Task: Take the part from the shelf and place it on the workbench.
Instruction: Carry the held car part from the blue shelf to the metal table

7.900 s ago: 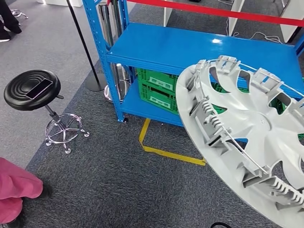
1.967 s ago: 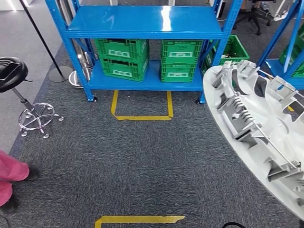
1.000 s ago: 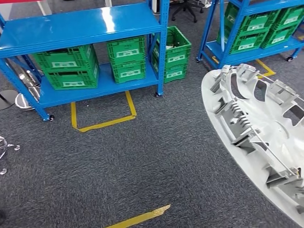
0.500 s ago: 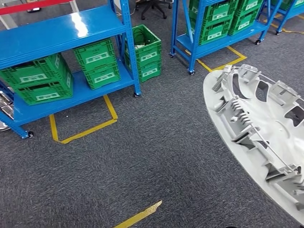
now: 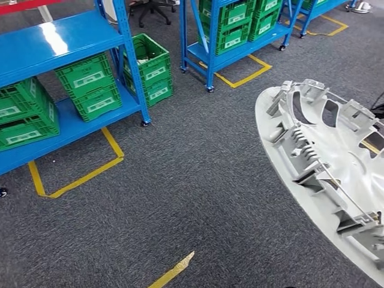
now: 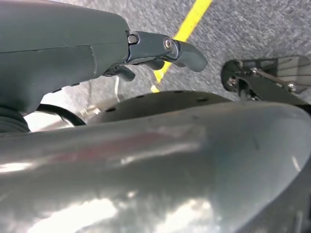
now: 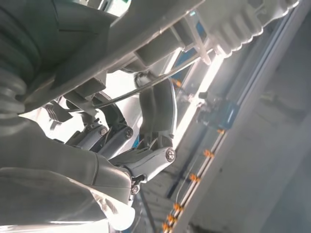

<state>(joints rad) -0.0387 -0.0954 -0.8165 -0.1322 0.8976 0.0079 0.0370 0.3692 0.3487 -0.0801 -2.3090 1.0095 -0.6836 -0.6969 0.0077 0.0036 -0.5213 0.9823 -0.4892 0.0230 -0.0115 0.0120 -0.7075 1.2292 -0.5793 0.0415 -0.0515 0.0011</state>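
The part is a large white plastic wheel cover (image 5: 326, 168), seen from its ribbed inner side with clips and a wire ring. It is tilted and hangs above the carpet at the right of the head view. In the right wrist view my right hand (image 7: 146, 145) grips the wheel cover (image 7: 220, 24) at its rim, with the fingers (image 7: 157, 111) hooked over the edge by the wire ring. The left wrist view shows my left hand (image 6: 154, 48) low beside my body over the floor, its fingers stretched out and holding nothing.
A blue shelf (image 5: 54, 42) with green crates (image 5: 90, 87) stands at the left. Another green crate (image 5: 152, 63) sits on the floor beside it. A second blue shelf (image 5: 226, 57) stands further back. Yellow tape (image 5: 72, 180) marks the grey carpet.
The camera has turned: the shelves and floor tape slide left across the picture and a second shelf comes into sight. The wheel cover keeps its place in my right hand.
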